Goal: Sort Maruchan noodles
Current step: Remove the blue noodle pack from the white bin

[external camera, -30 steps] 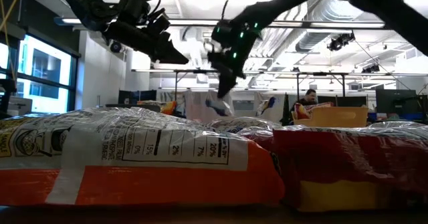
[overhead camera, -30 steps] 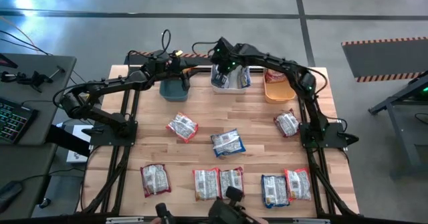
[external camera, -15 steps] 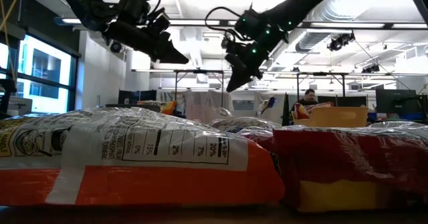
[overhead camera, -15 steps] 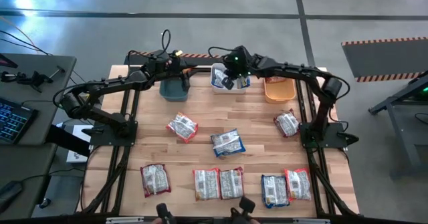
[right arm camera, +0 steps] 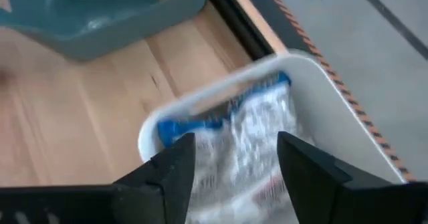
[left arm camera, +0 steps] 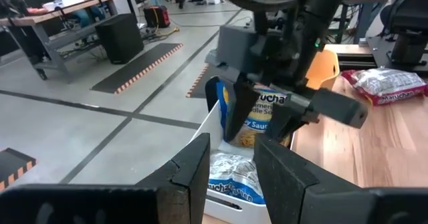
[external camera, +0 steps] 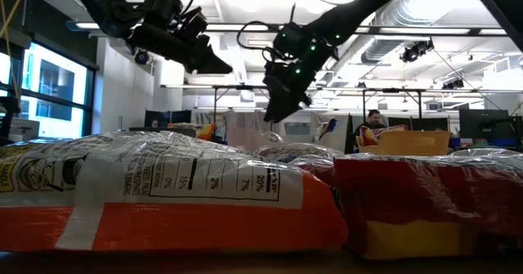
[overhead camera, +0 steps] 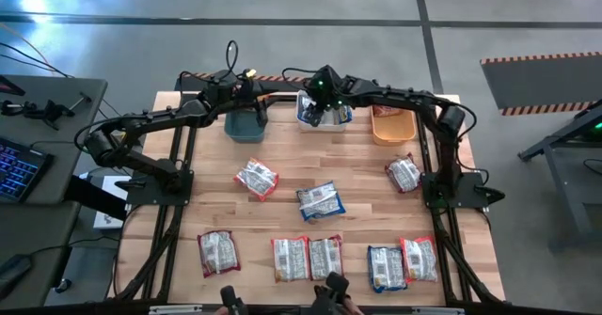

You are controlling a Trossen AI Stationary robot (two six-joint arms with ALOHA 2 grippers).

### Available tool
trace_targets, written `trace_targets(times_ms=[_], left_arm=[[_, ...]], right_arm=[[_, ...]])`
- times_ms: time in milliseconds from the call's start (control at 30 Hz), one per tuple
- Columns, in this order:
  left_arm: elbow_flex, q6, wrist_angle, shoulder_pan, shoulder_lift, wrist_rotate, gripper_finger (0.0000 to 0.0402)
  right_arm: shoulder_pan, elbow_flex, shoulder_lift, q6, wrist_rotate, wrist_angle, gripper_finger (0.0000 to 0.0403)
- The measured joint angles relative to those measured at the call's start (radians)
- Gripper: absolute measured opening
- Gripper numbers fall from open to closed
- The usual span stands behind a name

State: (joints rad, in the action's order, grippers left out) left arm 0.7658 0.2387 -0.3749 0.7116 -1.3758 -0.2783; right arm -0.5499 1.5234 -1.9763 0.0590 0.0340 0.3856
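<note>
Right gripper (overhead camera: 323, 108) open over the white bin (overhead camera: 303, 119); packets (overhead camera: 321, 200) look light, crinkly, slippery — pinch an edge.

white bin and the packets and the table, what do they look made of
White bin: smooth, matte moulded plastic by its rounded rim. Packets: thin glossy plastic film, crinkled and catching light. Table: pale wood planks with visible seams, likely butcher block.

"Maruchan" on red packet (left arm camera: 386, 85)
</note>
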Motion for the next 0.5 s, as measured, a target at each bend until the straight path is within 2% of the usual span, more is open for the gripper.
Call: trace_targets(times_ms=[100, 233, 333, 500], left_arm=[[0.000, 0.001, 0.004, 0.000, 0.000, 0.000, 0.0106], [0.000, 0.005, 0.005, 0.000, 0.000, 0.000, 0.0106], [0.000, 0.007, 0.010, 0.000, 0.000, 0.000, 0.0106], [0.000, 0.007, 0.011, 0.000, 0.000, 0.000, 0.0106]], right_arm=[[0.000, 0.050, -0.051, 0.018, -0.019, 0.062, 0.0182], [-0.002, 0.108, -0.099, 0.027, -0.053, 0.098, 0.0149], [-0.007, 0.125, -0.110, 0.027, -0.054, 0.107, 0.0108], [-0.020, 0.125, -0.113, 0.026, -0.037, 0.115, 0.0014]])
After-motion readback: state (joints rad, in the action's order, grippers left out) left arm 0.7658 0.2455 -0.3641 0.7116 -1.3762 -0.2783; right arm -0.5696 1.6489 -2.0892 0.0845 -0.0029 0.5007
